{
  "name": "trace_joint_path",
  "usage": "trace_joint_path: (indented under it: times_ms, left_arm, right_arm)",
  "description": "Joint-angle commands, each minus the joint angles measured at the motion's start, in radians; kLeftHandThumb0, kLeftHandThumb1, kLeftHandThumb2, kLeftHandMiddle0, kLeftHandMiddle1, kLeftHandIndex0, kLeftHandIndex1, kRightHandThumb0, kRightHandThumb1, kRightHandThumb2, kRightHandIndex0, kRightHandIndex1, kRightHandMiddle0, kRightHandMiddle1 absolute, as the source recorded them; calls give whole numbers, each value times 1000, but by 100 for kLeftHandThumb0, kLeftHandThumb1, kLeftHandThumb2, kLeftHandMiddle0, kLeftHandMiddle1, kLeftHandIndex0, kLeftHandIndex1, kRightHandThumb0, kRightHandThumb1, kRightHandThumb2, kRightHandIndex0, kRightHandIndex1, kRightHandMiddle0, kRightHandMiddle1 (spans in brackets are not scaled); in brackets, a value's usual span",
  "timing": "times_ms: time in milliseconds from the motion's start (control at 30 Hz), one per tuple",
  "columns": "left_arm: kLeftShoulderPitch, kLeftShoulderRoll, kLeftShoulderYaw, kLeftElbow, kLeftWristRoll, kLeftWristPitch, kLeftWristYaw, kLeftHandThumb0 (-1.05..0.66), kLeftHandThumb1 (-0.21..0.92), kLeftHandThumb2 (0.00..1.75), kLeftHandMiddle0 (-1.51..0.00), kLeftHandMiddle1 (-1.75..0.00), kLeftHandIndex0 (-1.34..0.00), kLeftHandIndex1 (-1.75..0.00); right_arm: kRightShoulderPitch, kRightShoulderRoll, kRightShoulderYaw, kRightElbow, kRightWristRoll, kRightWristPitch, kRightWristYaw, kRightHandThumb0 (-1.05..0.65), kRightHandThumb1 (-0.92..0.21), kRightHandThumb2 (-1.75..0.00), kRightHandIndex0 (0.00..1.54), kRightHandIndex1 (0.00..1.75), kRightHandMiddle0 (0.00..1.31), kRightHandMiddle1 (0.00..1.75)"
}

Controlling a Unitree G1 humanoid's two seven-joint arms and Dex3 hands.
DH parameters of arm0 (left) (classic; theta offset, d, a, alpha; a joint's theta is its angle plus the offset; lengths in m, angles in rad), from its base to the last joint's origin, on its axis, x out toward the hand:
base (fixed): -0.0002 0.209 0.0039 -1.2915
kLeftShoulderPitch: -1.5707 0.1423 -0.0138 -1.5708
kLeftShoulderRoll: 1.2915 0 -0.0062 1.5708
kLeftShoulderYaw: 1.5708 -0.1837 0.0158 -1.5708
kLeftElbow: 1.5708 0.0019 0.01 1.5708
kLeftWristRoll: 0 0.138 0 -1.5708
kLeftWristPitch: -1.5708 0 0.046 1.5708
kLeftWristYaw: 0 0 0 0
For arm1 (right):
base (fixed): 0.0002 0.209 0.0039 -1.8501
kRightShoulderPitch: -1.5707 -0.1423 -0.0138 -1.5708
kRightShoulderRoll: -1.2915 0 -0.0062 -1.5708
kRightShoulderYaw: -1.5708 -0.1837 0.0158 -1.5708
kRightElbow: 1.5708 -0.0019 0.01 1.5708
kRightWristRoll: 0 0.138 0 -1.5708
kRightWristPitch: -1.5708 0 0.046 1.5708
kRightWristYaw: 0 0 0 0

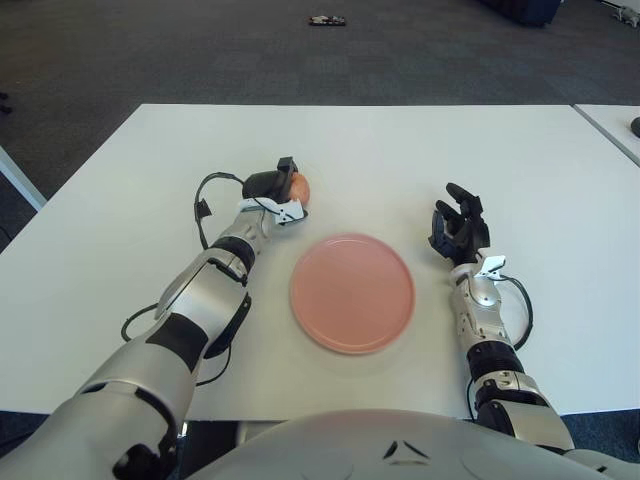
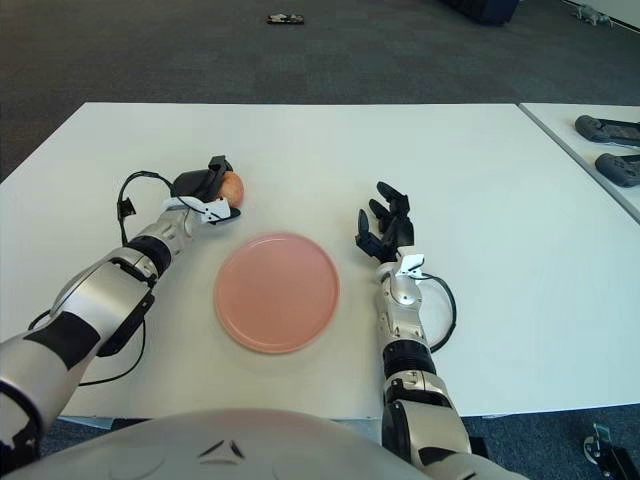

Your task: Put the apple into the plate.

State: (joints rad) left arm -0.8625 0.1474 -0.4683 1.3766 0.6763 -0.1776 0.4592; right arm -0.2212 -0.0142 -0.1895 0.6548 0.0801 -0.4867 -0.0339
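Observation:
An orange-red apple (image 1: pixel 299 187) sits on the white table (image 1: pixel 400 150), up and left of the plate. My left hand (image 1: pixel 275 184) is wrapped around the apple's left side with black fingers curled on it, so most of the fruit is hidden. The pink round plate (image 1: pixel 352 292) lies flat at the table's middle, with nothing on it. My right hand (image 1: pixel 458 228) shows to the right of the plate, fingers spread and holding nothing.
A second white table (image 2: pixel 590 130) at the far right carries two dark controllers (image 2: pixel 612 128). A small dark object (image 1: pixel 326 19) lies on the grey carpet beyond the table. A black cable (image 1: pixel 205 195) loops off my left wrist.

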Motion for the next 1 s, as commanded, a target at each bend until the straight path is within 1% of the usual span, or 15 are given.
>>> trace_joint_path:
  times_ms: [0,133,267,333,400,633,967]
  left_arm:
    - [26,-13,14,12,-9,-12,-4,-47,38,105,-94,-175,-71,-150]
    - [29,-17,29,12,-18,-18,2,-47,36,110,-94,-175,-69,-154]
    - [32,-26,49,11,-32,-18,21,-47,36,117,-94,-175,-63,-164]
    - [33,-32,57,9,-40,-19,38,-47,34,124,-95,-175,-61,-170]
    - [25,-40,76,5,-56,-24,73,-47,33,127,-97,-175,-61,-172]
    - [-14,-45,132,-10,-103,-55,117,-48,32,131,-106,-175,-61,-174]
    - [-35,-39,160,-20,-121,-98,134,-49,29,134,-114,-175,-63,-175]
  right_arm:
    - [41,2,-11,28,11,62,-16,-40,-55,-93,8,64,0,82]
    - [43,3,-10,22,11,70,-18,-40,-55,-93,8,64,0,82]
    - [44,2,-9,19,9,77,-20,-40,-55,-93,9,64,0,82]
    - [44,2,-8,19,7,78,-22,-40,-56,-93,9,65,0,82]
    - [44,1,-7,19,4,75,-25,-40,-55,-93,9,64,0,82]
    - [40,-3,-6,28,6,78,-16,-39,-56,-94,11,66,0,82]
    - [28,-5,-3,52,3,59,-8,-42,-58,-92,14,71,0,86]
